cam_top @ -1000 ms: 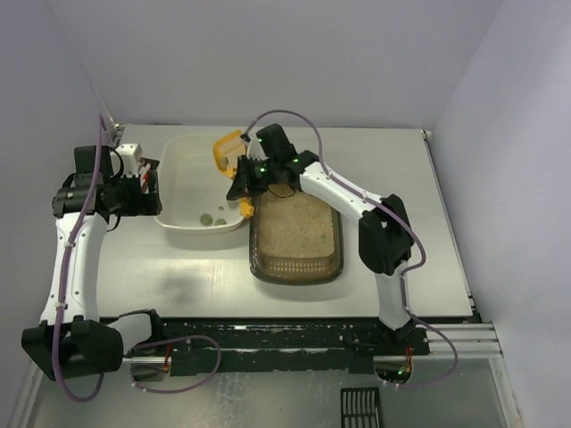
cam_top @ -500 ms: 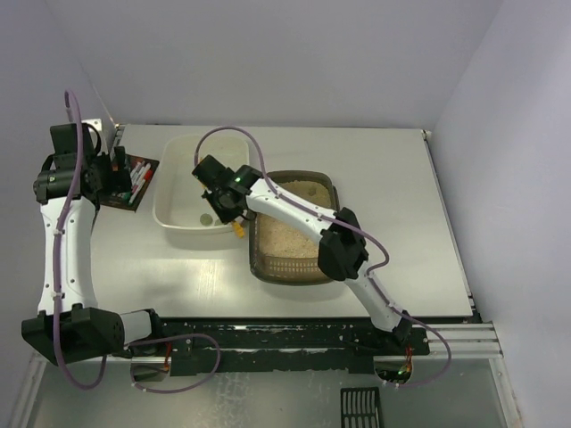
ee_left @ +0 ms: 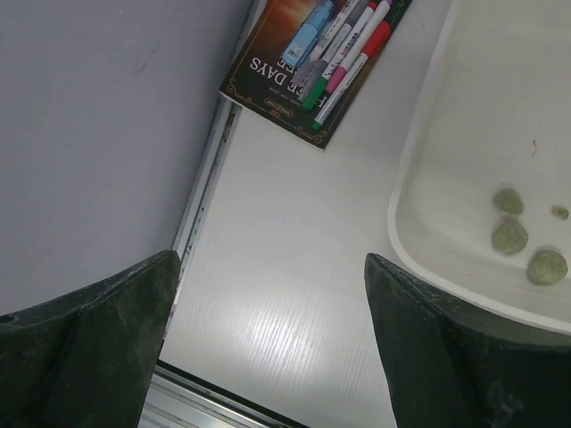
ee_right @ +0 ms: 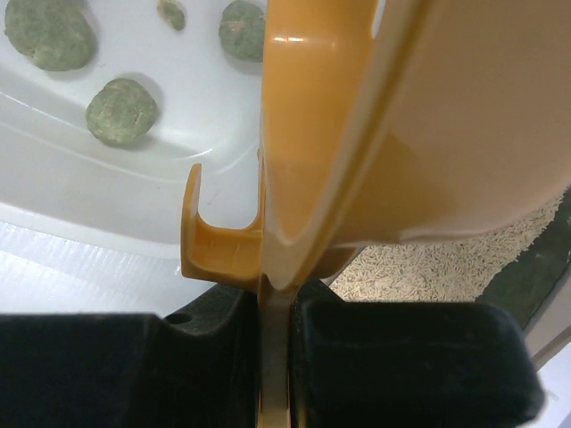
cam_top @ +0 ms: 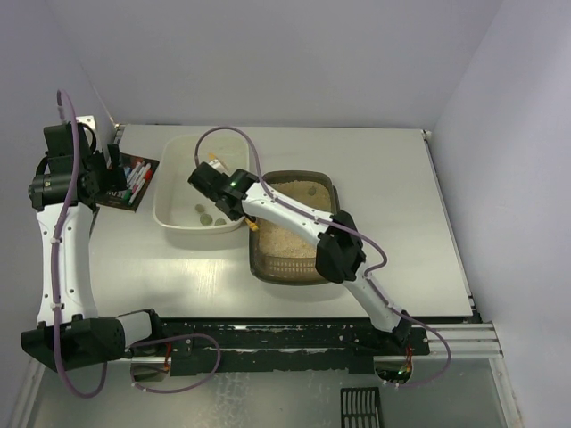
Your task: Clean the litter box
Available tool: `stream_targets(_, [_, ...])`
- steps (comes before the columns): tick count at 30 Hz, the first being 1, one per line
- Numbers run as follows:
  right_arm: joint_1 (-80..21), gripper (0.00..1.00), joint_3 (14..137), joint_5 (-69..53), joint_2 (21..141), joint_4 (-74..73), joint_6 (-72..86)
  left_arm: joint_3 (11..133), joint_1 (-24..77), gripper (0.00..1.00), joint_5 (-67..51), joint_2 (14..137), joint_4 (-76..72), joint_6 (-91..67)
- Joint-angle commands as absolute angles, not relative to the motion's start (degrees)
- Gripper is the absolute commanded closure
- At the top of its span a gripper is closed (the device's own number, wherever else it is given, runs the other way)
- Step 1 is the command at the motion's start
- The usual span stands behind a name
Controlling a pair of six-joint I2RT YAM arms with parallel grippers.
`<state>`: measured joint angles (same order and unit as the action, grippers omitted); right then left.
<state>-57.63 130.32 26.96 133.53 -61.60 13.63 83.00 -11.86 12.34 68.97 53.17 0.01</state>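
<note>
The dark litter box [cam_top: 290, 275] with beige litter lies mid-table, next to the cream tub [cam_top: 169, 201]. My right gripper [cam_top: 217, 190] hangs over the tub's right side and is shut on the handle of an orange scoop [ee_right: 357, 134]. From above only a small orange bit of the scoop [cam_top: 253, 226] shows under the arm. The right wrist view shows my right gripper [ee_right: 277, 303] above the tub floor, with grey-green clumps [ee_right: 122, 110] on it and litter [ee_right: 446, 259] to the right. My left gripper [ee_left: 269, 263] is open and empty over bare table left of the tub.
A dark book with several markers on it [cam_top: 131, 181] lies at the table's left edge, also in the left wrist view [ee_left: 312, 62]. The cream tub [ee_left: 419, 214] holds clumps [ee_left: 510, 236]. The side wall stands close on the left.
My left gripper has drawn back from the tub's left rim to the table's left edge. My right gripper with the scoop has swung left and down over the tub; more clumps now lie there.
</note>
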Motion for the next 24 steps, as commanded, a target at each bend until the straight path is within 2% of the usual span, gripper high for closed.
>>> stream_targets(1, [-58.36, 1.0, 130.0, 31.03, 133.15, -60.61, 12.59, 84.7, -12.34, 0.05, 13.53, 67.76, 52.95, 0.13])
stream_targets(4, [-58.26, 1.0, 128.58, 30.17, 130.67, -59.82, 14.4, 85.55, -12.31, 0.05, 11.7, 68.17, 53.59, 1.68])
stream_targets(6, [-57.39, 1.0, 124.9, 24.34, 126.04, -56.67, 16.24, 88.36, -12.34, 0.05, 7.24, 69.6, 54.47, 4.04])
stream_targets(12, [-45.73, 1.0, 92.78, -16.44, 102.22, -29.37, 27.59, 108.51, -12.27, 0.04, -9.98, 82.37, 65.68, 10.72])
stream_targets(16, [-40.46, 1.0, 79.85, -27.28, 93.47, -19.02, 33.56, 120.46, -9.94, 0.03, -23.18, 91.61, 71.94, 13.79])
stream_targets(21, [-36.87, 1.0, 71.8, -30.04, 84.64, -21.17, 33.78, 126.29, 6.94, 0.01, -7.91, 98.88, 70.01, 15.84])
stream_targets(24, [-34.94, 1.0, 66.6, -31.85, 79.26, -22.5, 34.7, 127.83, 11.27, 0.0, -8.91, 104.02, 67.44, 16.31])
